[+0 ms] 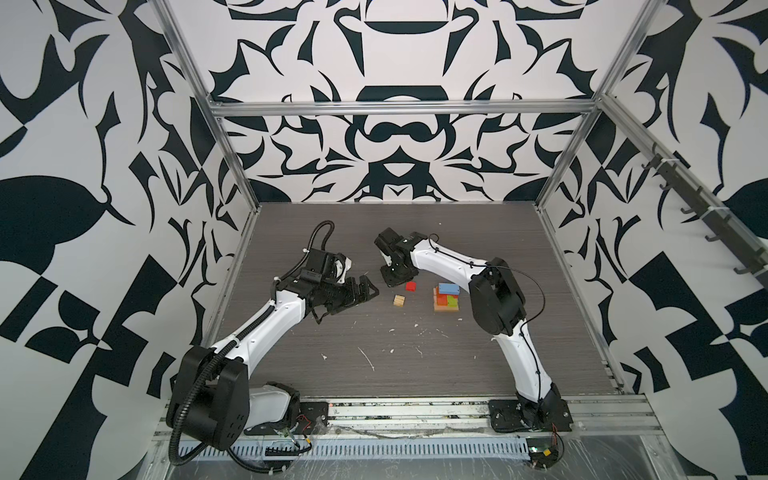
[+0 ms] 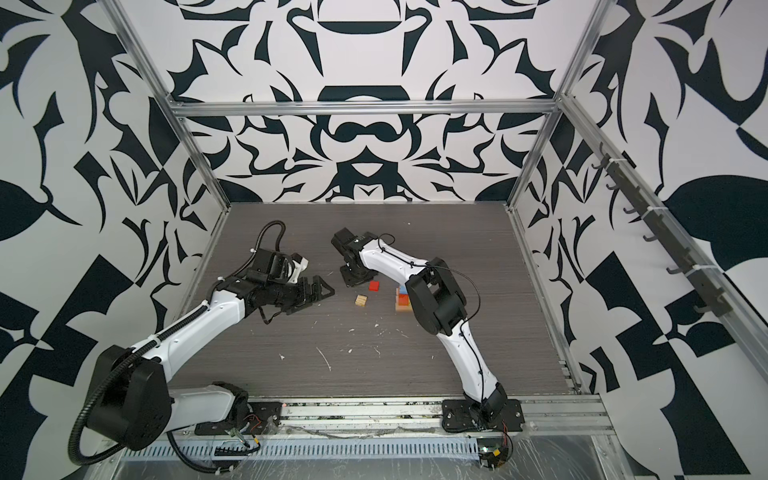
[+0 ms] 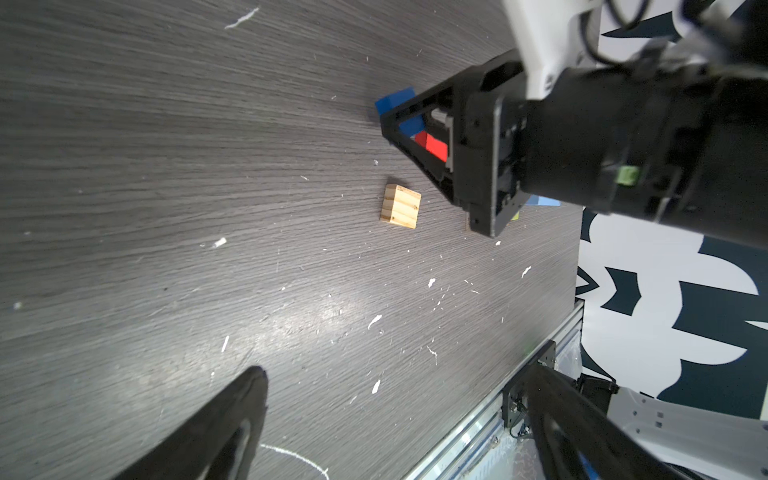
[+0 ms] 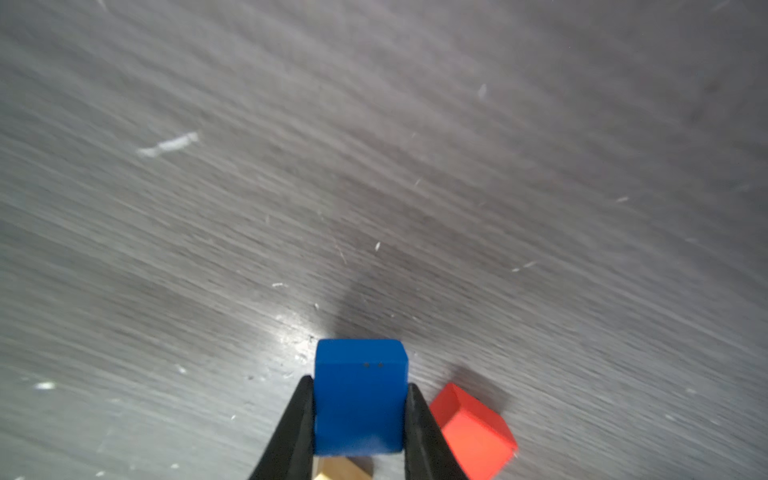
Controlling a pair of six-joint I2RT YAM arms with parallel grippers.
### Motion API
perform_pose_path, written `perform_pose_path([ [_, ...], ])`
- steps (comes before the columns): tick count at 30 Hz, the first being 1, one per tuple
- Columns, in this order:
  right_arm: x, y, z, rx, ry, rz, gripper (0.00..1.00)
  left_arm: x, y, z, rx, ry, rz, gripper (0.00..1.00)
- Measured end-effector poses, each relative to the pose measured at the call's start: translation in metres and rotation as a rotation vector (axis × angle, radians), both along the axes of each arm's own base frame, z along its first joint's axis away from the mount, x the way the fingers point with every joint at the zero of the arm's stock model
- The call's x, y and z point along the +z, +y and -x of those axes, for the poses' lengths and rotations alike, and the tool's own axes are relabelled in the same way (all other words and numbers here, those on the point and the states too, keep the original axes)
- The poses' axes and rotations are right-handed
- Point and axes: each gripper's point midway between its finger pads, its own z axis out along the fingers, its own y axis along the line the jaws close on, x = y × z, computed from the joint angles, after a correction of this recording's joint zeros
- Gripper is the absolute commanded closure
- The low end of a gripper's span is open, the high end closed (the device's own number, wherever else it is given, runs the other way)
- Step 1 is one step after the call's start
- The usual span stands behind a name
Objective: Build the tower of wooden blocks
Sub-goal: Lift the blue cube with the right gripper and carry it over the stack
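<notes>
Top views: the tower [image 1: 446, 299] stands a little right of the tabletop's [image 1: 519, 353] middle. It has a tan base, then orange, red and lime green pieces, with a light blue bar on top. In a top view my right arm's elbow covers part of the tower [image 2: 401, 302].

A red cube [image 1: 411, 286] and a tan cube [image 1: 399, 300] lie loose near the tabletop's centre, just left of the tower and apart from each other.

The right gripper [image 1: 392, 279] points down beside the red cube, on its far-left side. I can't see what it holds from here. The left gripper [image 1: 365, 293] hangs left of the loose cubes with its jaws spread wide and empty.

Left wrist: the tan cube [image 3: 400, 206] sits alone on the wood grain. Past it the right gripper [image 3: 395, 120] straddles a dark blue cube [image 3: 395, 99], with the red cube [image 3: 434, 146] close behind it.

Right wrist: both black fingers [image 4: 299, 424] are clamped flat on opposite sides of the dark blue cube [image 4: 359, 399]. The red cube [image 4: 473, 432] is just beside it, not touching. I can't tell whether the dark blue cube rests on the tabletop.
</notes>
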Motion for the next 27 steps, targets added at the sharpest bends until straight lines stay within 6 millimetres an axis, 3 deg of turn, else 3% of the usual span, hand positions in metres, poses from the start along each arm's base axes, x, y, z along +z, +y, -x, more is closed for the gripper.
perform_pose_path([
  [10,0.084,-0.018,0.006,-0.100,-0.089,-0.055,0.73,0.003,-0.010,-0.006,-0.014,-0.005,0.054,0.00],
  [14,0.106,-0.028,0.011,-0.138,-0.117,-0.061,0.73,0.004,-0.014,-0.009,-0.023,-0.008,0.078,0.00],
  [18,0.113,-0.043,0.017,-0.178,-0.130,-0.033,0.73,0.005,-0.019,-0.010,-0.035,-0.011,0.097,0.00],
  [27,0.105,-0.080,0.045,-0.246,-0.106,0.042,0.73,-0.003,-0.031,-0.010,-0.056,0.008,0.109,0.00],
])
